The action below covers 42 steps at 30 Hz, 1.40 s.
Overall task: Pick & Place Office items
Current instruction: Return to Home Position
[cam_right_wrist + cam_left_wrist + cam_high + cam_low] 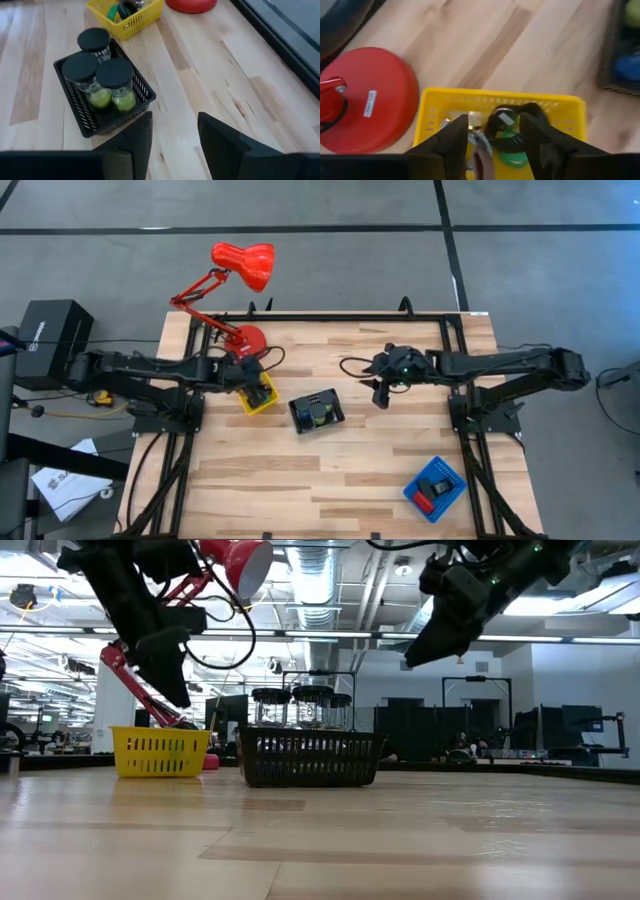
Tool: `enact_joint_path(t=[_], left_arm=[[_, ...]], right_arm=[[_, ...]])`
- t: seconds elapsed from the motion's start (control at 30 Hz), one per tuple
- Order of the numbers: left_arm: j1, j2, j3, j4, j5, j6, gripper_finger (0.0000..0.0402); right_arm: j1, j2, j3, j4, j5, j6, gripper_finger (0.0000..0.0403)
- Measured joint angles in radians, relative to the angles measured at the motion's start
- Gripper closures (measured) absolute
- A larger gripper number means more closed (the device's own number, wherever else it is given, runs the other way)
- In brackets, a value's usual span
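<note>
My left gripper [495, 125] hangs open just above the yellow tray [435, 100], pointing steeply down; no finger touches anything. Lying in the tray below it are small office items: a green piece [512, 157], a black ring [520, 112] and silvery bits [477, 137]. In the high view the left gripper [258, 385] sits over the yellow tray [262, 404] at the left back of the table. My right gripper [172, 120] is open and empty, held in the air [412, 658] to the right of the black tray [85, 125].
The black tray [317, 412] holds three black-lidded jars [100, 80], two with green contents. A blue tray [455, 480] near the front right holds a black block [437, 480] and a red block [425, 502]. The red desk lamp's base [365, 100] stands right beside the yellow tray.
</note>
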Motion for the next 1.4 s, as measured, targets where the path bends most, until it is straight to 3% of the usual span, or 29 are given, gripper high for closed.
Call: enact_joint_path(t=[0.17, 0.4, 0.57, 0.73, 0.9, 1.17, 1.4], left_arm=[[0.000, -0.100, 0.030, -0.005, 0.018, 0.015, 0.0245], [-0.002, -0.359, 0.043, -0.006, 0.019, 0.202, 0.0342], [-0.002, -0.578, 0.001, 0.001, 0.024, 0.311, 0.0396], [-0.002, -0.805, -0.171, 0.183, 0.101, 0.338, 0.0396], [-0.002, -0.953, -0.331, 0.380, 0.253, 0.342, 0.0399], [-0.002, -1.100, -0.469, 0.551, 0.269, 0.419, 0.0400], [-0.002, -1.099, -0.572, 0.667, 0.265, 0.439, 0.0400]], right_arm=[[-0.001, -0.038, 0.000, 0.002, 0.000, -0.031, 0.0265], [-0.015, -0.160, 0.001, 0.000, -0.001, -0.205, 0.0304], [-0.041, -0.298, -0.014, -0.007, -0.013, -0.192, 0.0346], [-0.042, -0.421, -0.166, 0.151, -0.126, -0.227, 0.0396], [-0.052, -0.539, -0.257, 0.182, -0.124, -0.136, 0.0391], [-0.035, -0.778, -0.419, 0.220, -0.129, -0.122, 0.0401], [-0.035, -1.002, -0.590, 0.231, -0.078, -0.083, 0.0402]])
